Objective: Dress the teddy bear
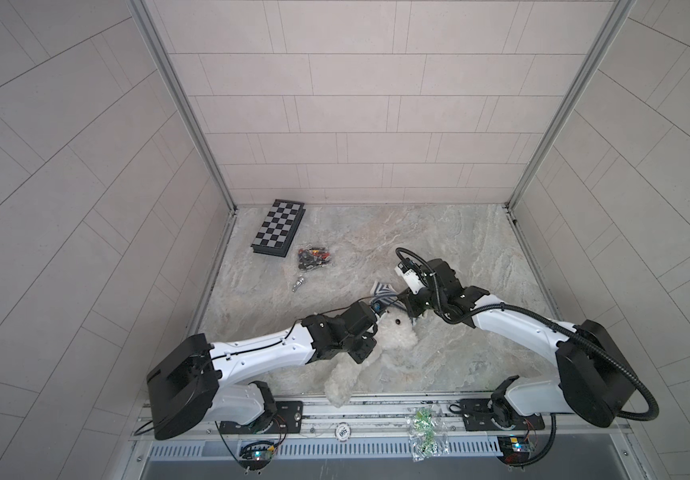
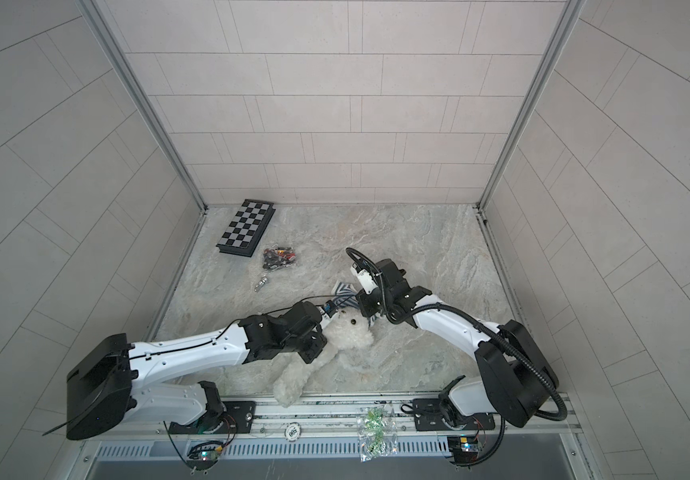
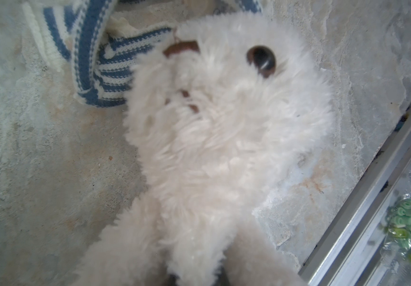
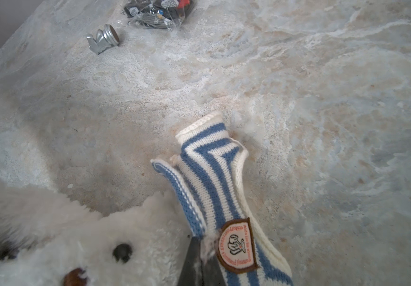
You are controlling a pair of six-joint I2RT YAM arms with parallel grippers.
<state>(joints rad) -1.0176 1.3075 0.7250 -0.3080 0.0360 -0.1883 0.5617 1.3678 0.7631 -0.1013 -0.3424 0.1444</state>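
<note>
Fluffy white plush teddy bear (image 3: 224, 148) face-up; left gripper (image 1: 362, 353) closed on its body fur, right gripper (image 4: 200, 252) pinching blue-and-white striped knit shirt (image 4: 211, 178) just beside its head.

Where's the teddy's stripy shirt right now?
In both top views the shirt is mid-table, just past the bear's head on the far side. The right gripper is pinching it.

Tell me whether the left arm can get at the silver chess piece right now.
Probably not straight away: the left gripper looks shut on the teddy bear, so it would have to let go first. The table between it and the silver chess piece lies bare.
</note>
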